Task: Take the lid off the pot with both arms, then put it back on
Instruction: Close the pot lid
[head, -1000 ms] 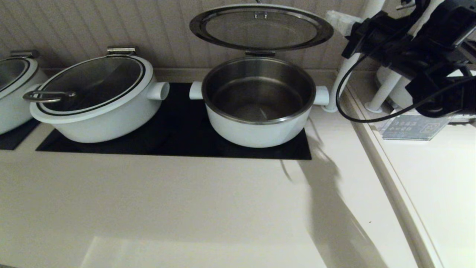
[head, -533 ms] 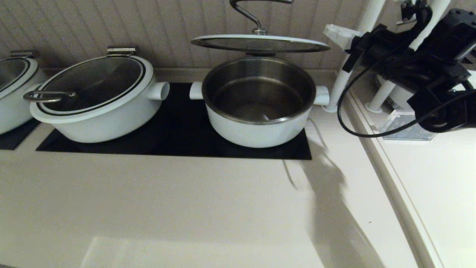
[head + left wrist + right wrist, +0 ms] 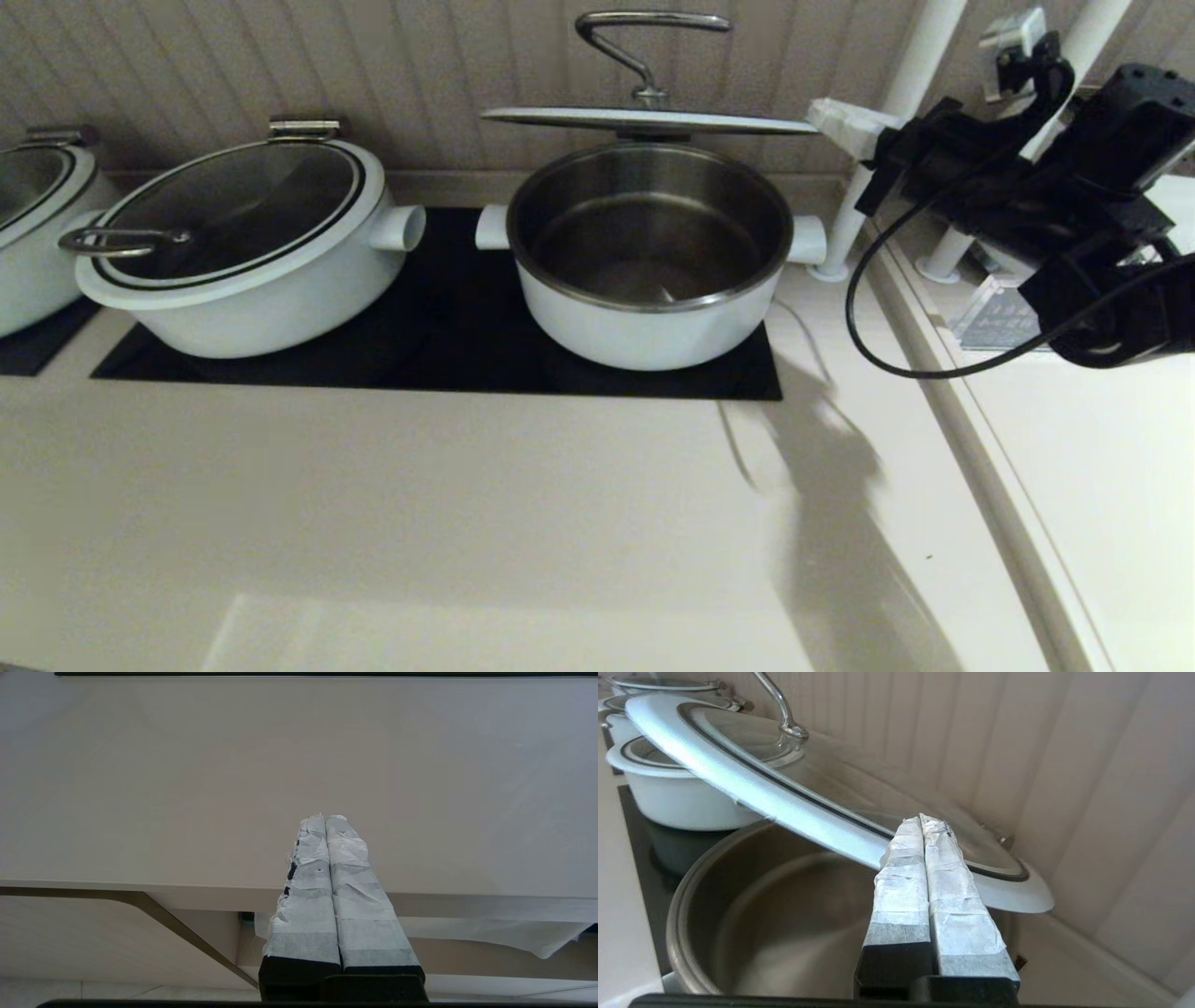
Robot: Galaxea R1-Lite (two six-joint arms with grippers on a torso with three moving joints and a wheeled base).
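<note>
The white pot (image 3: 644, 280) stands uncovered on the black cooktop, its steel inside bare. Its hinged glass lid (image 3: 644, 119) stands half open, slanting up from the pot's back rim, the steel handle (image 3: 644, 37) sticking up. My right gripper (image 3: 837, 119) is shut and empty, its pale fingertips at the lid's right rim. In the right wrist view the shut gripper (image 3: 921, 819) lies over the lid's white rim (image 3: 761, 784), above the pot (image 3: 784, 914). My left gripper (image 3: 324, 817) is shut and empty over the counter's front edge, outside the head view.
A wider white pot with a loop-handled lid (image 3: 243, 252) stands left of the task pot, another (image 3: 37, 224) at the far left. White posts (image 3: 896, 112) rise right of the pot. A raised ledge with a clear sign holder (image 3: 999, 317) lies under my right arm.
The lid has swung down partway, to about half open. My right arm has moved down and leftward with its fingertips at the lid's rim.
</note>
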